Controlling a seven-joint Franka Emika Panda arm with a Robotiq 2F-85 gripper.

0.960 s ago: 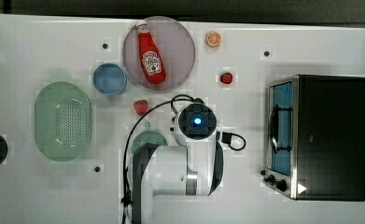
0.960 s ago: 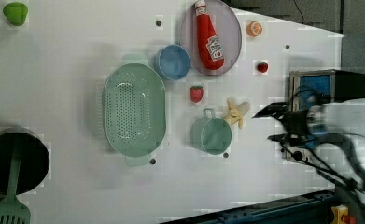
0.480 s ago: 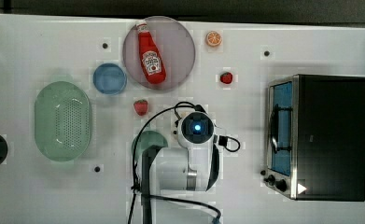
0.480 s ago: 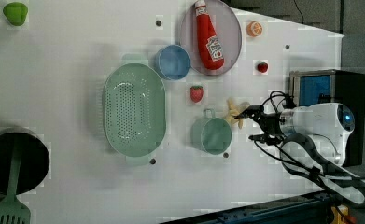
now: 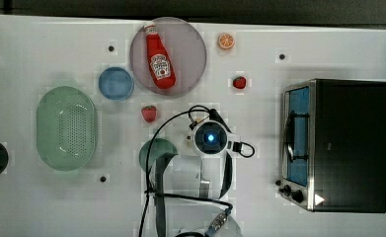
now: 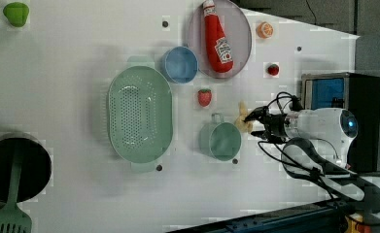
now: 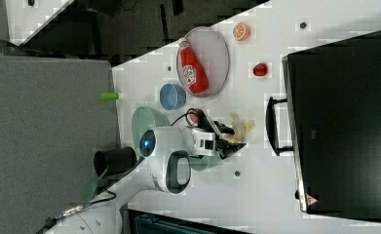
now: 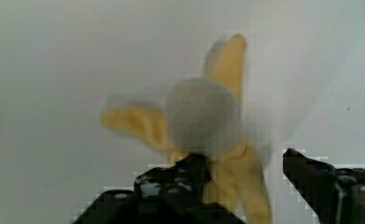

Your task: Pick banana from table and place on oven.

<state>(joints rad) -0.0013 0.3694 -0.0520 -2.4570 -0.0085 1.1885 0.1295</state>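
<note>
Banana point(image 8: 203, 126) lies on the table point(image 6: 80, 194) between the claw's point(image 8: 245, 186) parted, ungripping fingers; grasp, lift and oven point(image 5: 348, 143) placement remain.

White arm point(image 6: 319, 124) with rounded glossy shells and dark grey joint bands. Round blue light point(image 5: 210, 138) glows on the wrist end cap. Black gripper point(image 6: 255, 122) with black fingers point(image 8: 175, 179). Loose black cables point(image 5: 168, 128) loop alongside the links.

Your top view looks straight down on the counter point(image 5: 328, 49); left and right views watch it from opposite sides, sharing the oven point(image 6: 340, 92); your wrist view sits close above the banana point(image 8: 203, 121).
</note>
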